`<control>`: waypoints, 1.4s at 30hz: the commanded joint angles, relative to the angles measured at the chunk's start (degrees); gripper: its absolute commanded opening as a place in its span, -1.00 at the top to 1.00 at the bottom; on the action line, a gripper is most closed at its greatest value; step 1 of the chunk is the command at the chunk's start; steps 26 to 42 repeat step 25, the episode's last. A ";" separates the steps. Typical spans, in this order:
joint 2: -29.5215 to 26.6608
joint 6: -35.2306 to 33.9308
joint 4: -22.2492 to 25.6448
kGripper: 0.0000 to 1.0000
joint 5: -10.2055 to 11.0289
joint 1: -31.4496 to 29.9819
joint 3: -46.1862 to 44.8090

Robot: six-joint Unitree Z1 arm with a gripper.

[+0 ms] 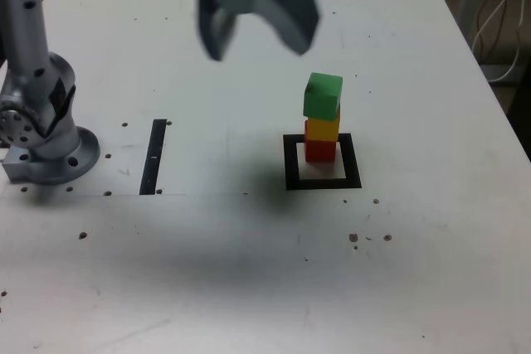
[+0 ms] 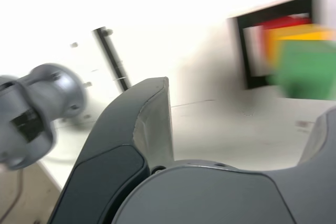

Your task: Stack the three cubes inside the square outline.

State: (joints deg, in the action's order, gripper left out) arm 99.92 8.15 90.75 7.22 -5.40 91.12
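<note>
With your gripper point(image 1: 260, 37) wide open and empty, the stack's fine. Swing it toward five o'clock and you could clip the green cube point(image 1: 323, 96).

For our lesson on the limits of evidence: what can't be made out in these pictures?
- Gripper: blurred in the exterior view, its top cut off by the upper edge.
- Red cube: upper part hidden behind the yellow cube, exterior view.
- Green cube: cut off by the wrist view's edge, and blurred.
</note>
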 commanded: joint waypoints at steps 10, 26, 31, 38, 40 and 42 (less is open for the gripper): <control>-8.65 -1.82 -6.72 -0.99 -2.10 -0.05 -20.74; -14.56 -1.63 -27.24 -0.99 -6.65 -0.05 -43.44; -14.56 -1.63 -27.24 -0.99 -6.65 -0.05 -43.44; -14.56 -1.63 -27.24 -0.99 -6.65 -0.05 -43.44; -14.56 -1.63 -27.24 -0.99 -6.65 -0.05 -43.44; -14.56 -1.63 -27.24 -0.99 -6.65 -0.05 -43.44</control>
